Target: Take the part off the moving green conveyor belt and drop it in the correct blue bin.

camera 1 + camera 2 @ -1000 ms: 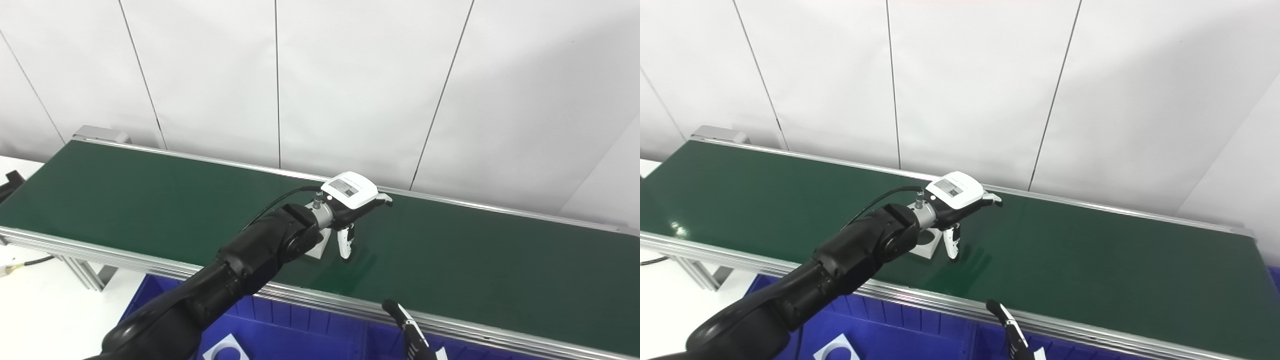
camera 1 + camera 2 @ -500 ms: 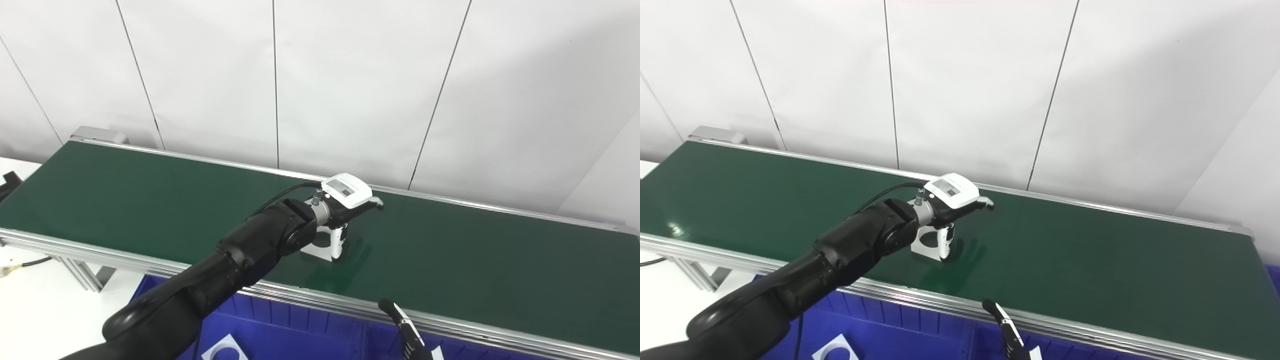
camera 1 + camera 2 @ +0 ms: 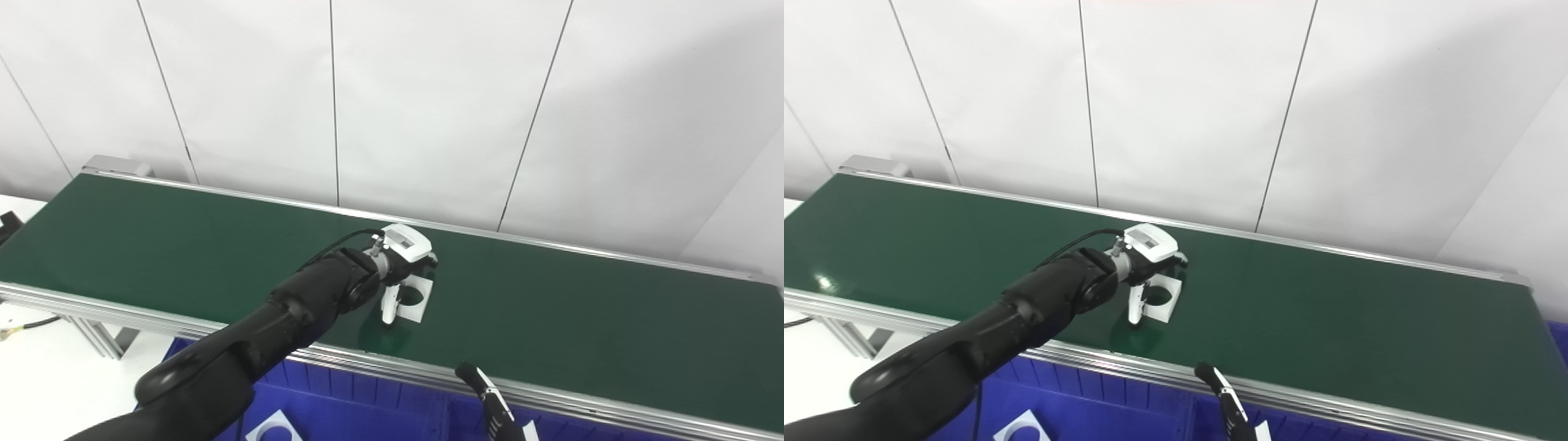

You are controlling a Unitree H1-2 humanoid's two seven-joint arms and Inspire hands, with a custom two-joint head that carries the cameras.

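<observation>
- The green conveyor belt [image 3: 184, 245] runs across the scene from the left to the far right, with a silver rail along each long edge and a white panelled wall [image 3: 429, 92] behind it.
- A white square part [image 3: 416, 295] with a round hole through it lies flat on the belt, near the middle of its length.
- The left hand [image 3: 401, 263] reaches over the belt on a black arm and sits directly above the part's left side.
- Its white thumb [image 3: 388, 307] points down, touching the belt at the part's left edge, while the other fingers curl over the part's far side.
- The hand appears to be closing around the part, but the fingers hide the contact, so a firm grip cannot be confirmed; the part lies on the belt.
- Only a dark fingertip of the right hand [image 3: 487, 395] shows at the bottom edge, in front of the near rail, and whether it is open or closed cannot be told.
- A blue bin [image 3: 367, 404] sits below the near rail.
- Inside it, at the bottom left, lies another white part with a hole [image 3: 274, 429], partly cut off by the frame.
</observation>
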